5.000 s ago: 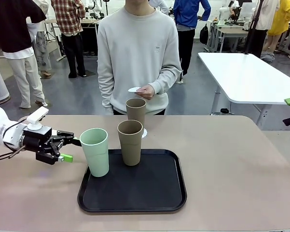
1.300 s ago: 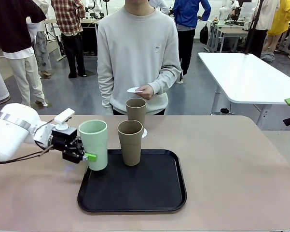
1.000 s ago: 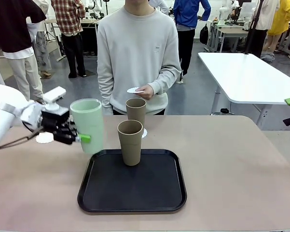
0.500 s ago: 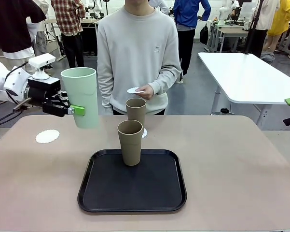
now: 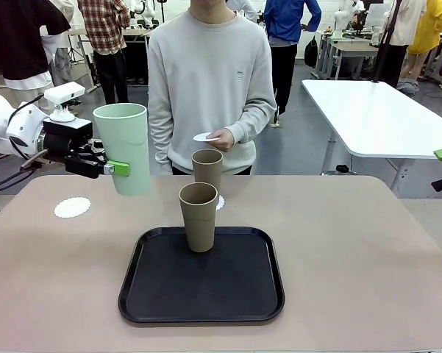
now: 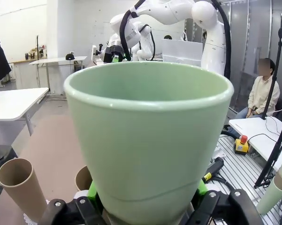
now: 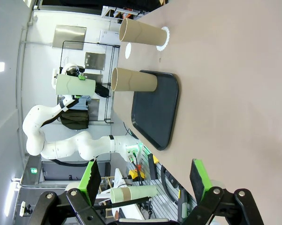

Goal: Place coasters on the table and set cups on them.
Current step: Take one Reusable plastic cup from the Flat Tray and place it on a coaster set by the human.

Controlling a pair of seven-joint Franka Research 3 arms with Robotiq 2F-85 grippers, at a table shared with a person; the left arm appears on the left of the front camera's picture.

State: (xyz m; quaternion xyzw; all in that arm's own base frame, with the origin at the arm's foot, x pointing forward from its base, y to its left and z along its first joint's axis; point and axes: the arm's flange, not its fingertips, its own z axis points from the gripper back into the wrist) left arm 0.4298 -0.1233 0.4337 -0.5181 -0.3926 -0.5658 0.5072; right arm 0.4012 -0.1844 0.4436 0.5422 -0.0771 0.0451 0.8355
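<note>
The tabletop (image 5: 353,243) is free at the right side and the near-left corner; a black tray (image 5: 201,294) takes the middle by the near edge. The mint cup (image 5: 122,147) hangs in air over the far-left part, upright. A coaster (image 5: 72,207) lies bare near the left edge. The L gripper (image 5: 110,165) has a pad on each side of the cup's lower wall, clamped on it. The R gripper (image 7: 144,180) is spread wide w/ nothing between.

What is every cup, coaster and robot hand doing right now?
mint cup: upright, in the air
left gripper: shut on mint cup
right gripper: open, empty
near brown cup: upright on the tray
far brown cup: upright on far coaster
left coaster: bare on the table
</note>
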